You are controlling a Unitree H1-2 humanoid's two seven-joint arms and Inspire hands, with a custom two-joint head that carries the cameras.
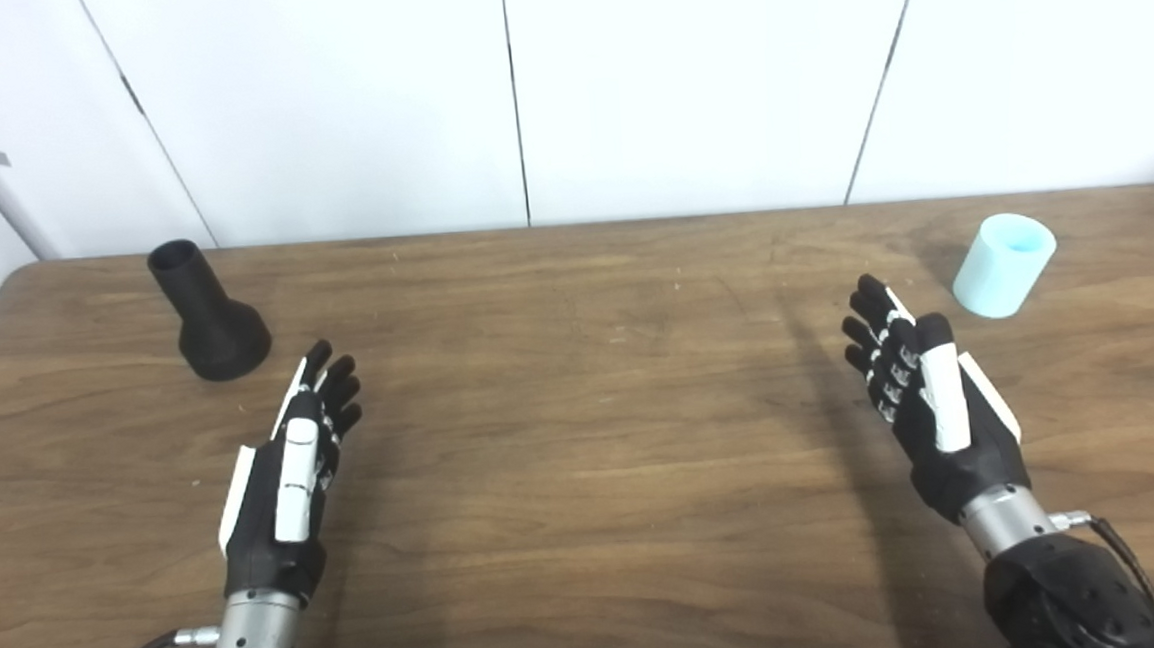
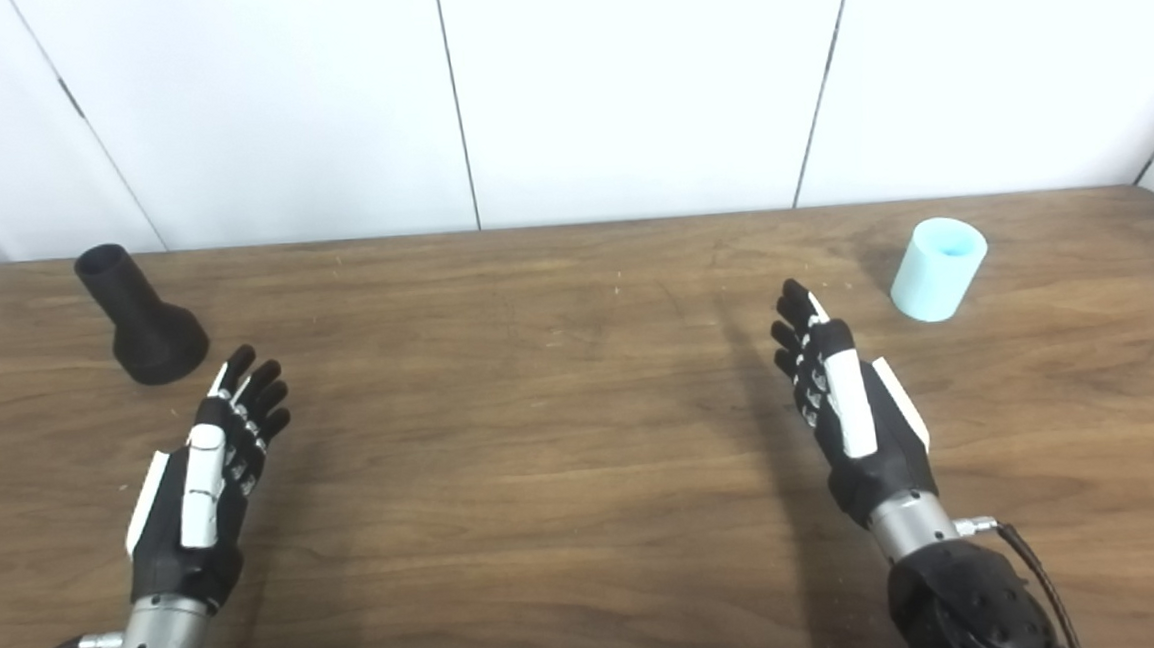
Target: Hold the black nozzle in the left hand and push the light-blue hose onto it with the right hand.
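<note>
The black nozzle (image 1: 204, 312) stands on its wide base at the far left of the wooden table (image 1: 584, 444), narrow open end up. The light-blue hose piece (image 1: 1003, 265), a short open cylinder, stands at the far right. My left hand (image 1: 291, 477) is open and empty, a little in front of and to the right of the nozzle, apart from it. My right hand (image 1: 927, 398) is open and empty, in front of and to the left of the hose, apart from it.
White wall panels (image 1: 702, 76) stand right behind the table's far edge. The table's left edge lies close to the nozzle and its right edge close to the hose.
</note>
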